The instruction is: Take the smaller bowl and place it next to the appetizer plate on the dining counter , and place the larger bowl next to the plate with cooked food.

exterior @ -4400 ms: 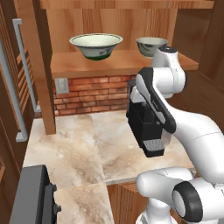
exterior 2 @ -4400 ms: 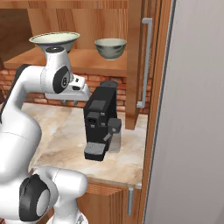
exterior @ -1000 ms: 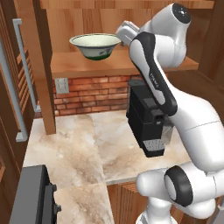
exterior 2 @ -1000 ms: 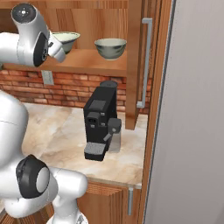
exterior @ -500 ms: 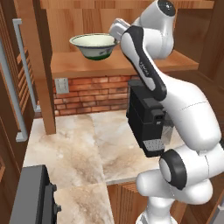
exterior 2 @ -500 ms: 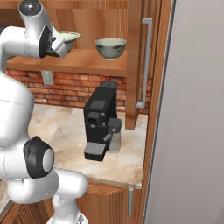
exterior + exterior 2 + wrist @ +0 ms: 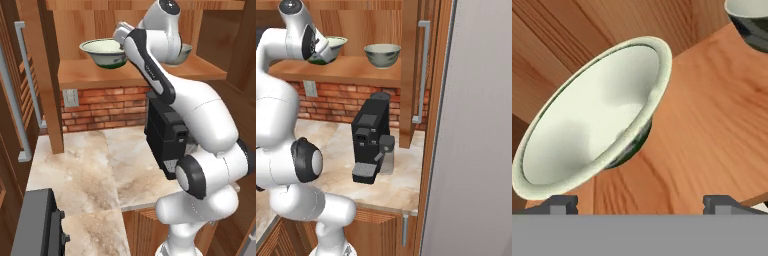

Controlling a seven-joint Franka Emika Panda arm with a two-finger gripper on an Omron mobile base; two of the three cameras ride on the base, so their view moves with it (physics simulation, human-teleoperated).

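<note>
- Hand (image 7: 639, 200) at the wooden shelf (image 7: 150, 75), fingers spread wide, gripping nothing.
- Larger bowl (image 7: 104, 52) on shelf, just ahead of hand.
- Smaller bowl (image 7: 382, 54) sits further along the shelf, above coffee machine (image 7: 370, 137).

- Left base view: behind the arm's left, looking forward and down.
- Right base view: same shelf (image 7: 346, 70) from the other side.
- Hand view: right up close on the larger bowl (image 7: 597, 115).
</note>
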